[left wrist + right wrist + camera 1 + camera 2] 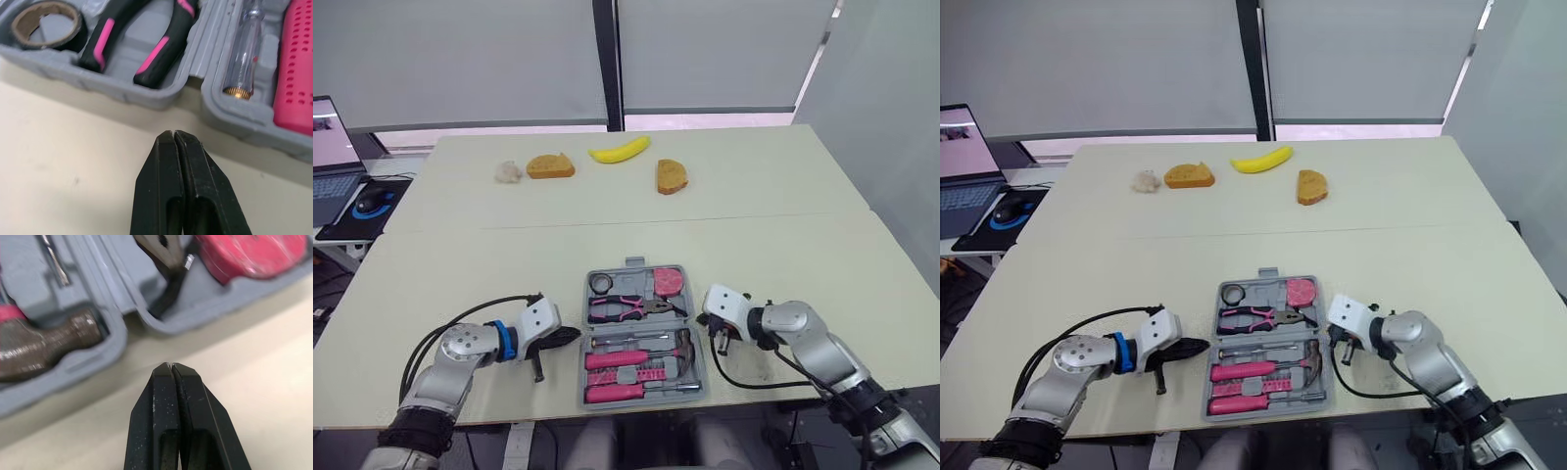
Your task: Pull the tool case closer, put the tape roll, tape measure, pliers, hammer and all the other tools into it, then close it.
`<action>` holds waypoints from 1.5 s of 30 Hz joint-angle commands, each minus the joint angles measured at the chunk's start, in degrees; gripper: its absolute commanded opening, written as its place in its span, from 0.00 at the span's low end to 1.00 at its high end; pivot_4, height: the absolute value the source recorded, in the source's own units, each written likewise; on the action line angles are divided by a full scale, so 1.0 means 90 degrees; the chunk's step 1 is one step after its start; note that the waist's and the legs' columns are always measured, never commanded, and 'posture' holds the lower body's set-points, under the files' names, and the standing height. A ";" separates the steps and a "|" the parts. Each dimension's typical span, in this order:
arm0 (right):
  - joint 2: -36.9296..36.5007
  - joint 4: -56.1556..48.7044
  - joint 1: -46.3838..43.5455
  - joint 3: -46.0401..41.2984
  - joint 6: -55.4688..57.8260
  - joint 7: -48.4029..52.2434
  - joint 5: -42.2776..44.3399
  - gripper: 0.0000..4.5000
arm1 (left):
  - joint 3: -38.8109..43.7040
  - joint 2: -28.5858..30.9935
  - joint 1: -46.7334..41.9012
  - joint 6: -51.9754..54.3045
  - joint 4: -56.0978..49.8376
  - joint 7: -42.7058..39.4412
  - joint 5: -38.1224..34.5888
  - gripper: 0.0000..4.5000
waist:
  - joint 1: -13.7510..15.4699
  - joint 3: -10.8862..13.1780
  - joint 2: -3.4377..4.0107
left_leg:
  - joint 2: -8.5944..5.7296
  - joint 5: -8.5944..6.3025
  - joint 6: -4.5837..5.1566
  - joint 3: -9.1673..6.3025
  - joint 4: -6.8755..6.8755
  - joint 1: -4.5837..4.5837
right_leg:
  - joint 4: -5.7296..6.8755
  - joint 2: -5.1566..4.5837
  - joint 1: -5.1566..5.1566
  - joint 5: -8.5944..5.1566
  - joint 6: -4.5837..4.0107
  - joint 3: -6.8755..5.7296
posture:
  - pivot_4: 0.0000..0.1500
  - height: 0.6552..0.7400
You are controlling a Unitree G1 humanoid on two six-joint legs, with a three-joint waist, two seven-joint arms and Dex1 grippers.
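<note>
Left eye view: one tool case (634, 263) open; left claw (174, 134), right claw (171, 366) clenched empty; two bread pieces (550, 165) (672, 176), one banana (620, 149).

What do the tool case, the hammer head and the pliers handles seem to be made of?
The tool case: grey moulded plastic, matt, shaped recesses. The hammer head: probably metal, dull brown. The pliers handles: black and pink grips, perhaps rubber or soft plastic.

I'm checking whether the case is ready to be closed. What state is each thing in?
tool case, open
tape roll, in the case
pliers, in the case
hammer, in the case
tape measure, in the case
left gripper, shut, holding nothing
right gripper, shut, holding nothing
</note>
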 commanded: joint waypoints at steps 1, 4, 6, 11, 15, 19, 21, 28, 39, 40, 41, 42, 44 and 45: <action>-0.0272 -0.0736 0.0335 -0.0471 -0.0018 -0.0119 0.0170 0.00 | 0.0458 0.0363 0.0057 -0.0163 0.0072 0.0082 -0.0142 0.01 | 0.0005 0.0000 0.0000 | 0.0001 0.0000 0.0000 -0.0001 0.0000 -0.0003 | 0.0000 0.0000 -0.0002 0.0000 0.0000 -0.0001 | 1.00 1.00; -0.0367 -0.1263 0.0750 -0.0943 -0.0323 -0.0230 0.0463 0.00 | 0.0780 0.0604 0.0204 0.0133 -0.0409 -0.0353 -0.0758 0.01 | 0.0006 0.0001 0.0001 | 0.0001 0.0000 0.0000 -0.0003 0.0000 -0.0013 | -0.0001 0.0000 -0.0009 0.0000 0.0000 -0.0003 | 1.00 1.00; -0.0462 -0.1697 0.1131 -0.1322 -0.0244 -0.0197 0.0734 0.00 | 0.0930 0.0863 0.0539 0.0629 -0.1309 -0.0950 -0.1452 0.01 | 0.0003 0.0001 0.0001 | 0.0002 0.0000 0.0000 -0.0003 -0.0002 -0.0016 | -0.0006 -0.0001 -0.0008 0.0000 0.0000 -0.0003 | 1.00 1.00; -0.0683 -0.2210 0.1779 -0.1849 -0.0100 -0.0064 0.1242 0.00 | 0.0797 0.1167 0.1118 0.1635 -0.3280 -0.1118 -0.2152 0.01 | 0.0015 0.0002 0.0002 | 0.0002 -0.0001 0.0001 -0.0003 -0.0004 -0.0022 | -0.0040 -0.0006 0.0003 0.0001 0.0001 -0.0002 | 1.00 1.00; -0.0759 -0.2410 0.2021 -0.1898 -0.0116 -0.0060 0.1426 0.00 | 0.0129 0.0801 0.1034 0.1717 -0.3782 -0.0867 -0.1841 0.01 | 0.0032 0.0001 0.0006 | 0.0003 -0.0002 0.0002 -0.0005 -0.0006 -0.0020 | -0.0047 -0.0004 0.0010 0.0002 0.0004 -0.0005 | 1.00 1.00; -0.0821 -0.2544 0.2105 -0.1788 -0.0114 -0.0089 0.1458 0.00 | -0.0626 0.0339 0.0709 0.1179 -0.3443 -0.0646 -0.1073 0.01 | 0.0059 0.0001 0.0007 | 0.0003 -0.0001 0.0002 -0.0003 -0.0005 -0.0019 | -0.0046 0.0000 0.0012 0.0002 0.0005 -0.0008 | 1.00 1.00; -0.0821 -0.2572 0.2087 -0.1748 -0.0082 -0.0142 0.1445 0.00 | -0.0862 0.0140 0.0563 0.0975 -0.3216 -0.0509 -0.0790 0.01 | 0.0068 0.0001 0.0006 | 0.0002 -0.0001 0.0002 -0.0002 -0.0004 -0.0019 | -0.0046 0.0001 0.0013 0.0002 0.0005 -0.0008 | 1.00 1.00; -0.0848 -0.2478 0.1990 -0.1740 0.0027 -0.0131 0.1539 0.00 | -0.1736 -0.0047 0.0277 0.0304 -0.2269 -0.0665 0.0001 0.01 | 0.0064 0.0001 0.0007 | 0.0001 -0.0001 0.0003 -0.0001 -0.0005 -0.0018 | -0.0047 0.0001 0.0014 0.0002 0.0005 -0.0007 | 1.00 1.00; -0.0763 -0.2230 0.1539 -0.1582 0.0457 -0.0107 0.1794 0.00 | -0.2128 -0.0290 0.0102 0.0016 -0.1665 -0.0411 0.0621 0.01 | 0.0096 -0.0008 0.0020 | -0.0001 -0.0001 0.0003 -0.0003 -0.0003 -0.0012 | -0.0048 0.0000 0.0023 0.0004 0.0008 -0.0008 | 1.00 1.00; -0.0693 -0.2241 0.1404 -0.1598 0.0758 -0.0118 0.1941 0.00 | -0.2139 -0.0293 0.0094 0.0056 -0.1686 -0.0402 0.0643 0.01 | 0.0112 -0.0010 0.0021 | -0.0001 -0.0001 0.0003 -0.0004 -0.0002 -0.0010 | -0.0047 0.0000 0.0025 0.0004 0.0009 -0.0009 | 1.00 1.00; -0.0562 -0.2242 0.1184 -0.1667 0.1245 -0.0157 0.2200 0.00 | -0.2153 -0.0286 0.0078 0.0107 -0.1708 -0.0397 0.0668 0.01 | 0.0122 -0.0011 0.0024 | 0.0000 -0.0001 0.0003 -0.0005 -0.0002 -0.0005 | -0.0047 0.0001 0.0030 0.0005 0.0009 -0.0009 | 1.00 1.00; -0.0431 -0.2216 0.0958 -0.1742 0.1677 -0.0212 0.2426 0.00 | -0.2168 -0.0276 0.0051 0.0145 -0.1720 -0.0406 0.0685 0.01 | 0.0123 -0.0013 0.0025 | -0.0001 0.0000 0.0003 -0.0005 -0.0002 -0.0005 | -0.0046 0.0000 0.0030 0.0004 0.0009 -0.0009 | 1.00 1.00; -0.0244 -0.1988 0.0304 -0.1857 0.2665 -0.0240 0.2858 0.10 | -0.2198 -0.0256 -0.0024 0.0218 -0.1742 -0.0440 0.0702 0.00 | 0.0120 -0.0016 0.0032 | 0.0000 0.0000 0.0004 -0.0003 -0.0001 0.0000 | -0.0046 0.0001 0.0032 0.0005 0.0010 -0.0006 | 1.00 1.00; -0.0187 -0.1814 -0.0019 -0.1880 0.3069 -0.0262 0.3002 0.13 | -0.2216 -0.0247 -0.0064 0.0258 -0.1751 -0.0466 0.0705 0.00 | 0.0123 -0.0018 0.0036 | -0.0001 0.0000 0.0004 -0.0002 0.0000 0.0000 | -0.0046 0.0000 0.0032 0.0006 0.0010 -0.0005 | 1.00 1.00</action>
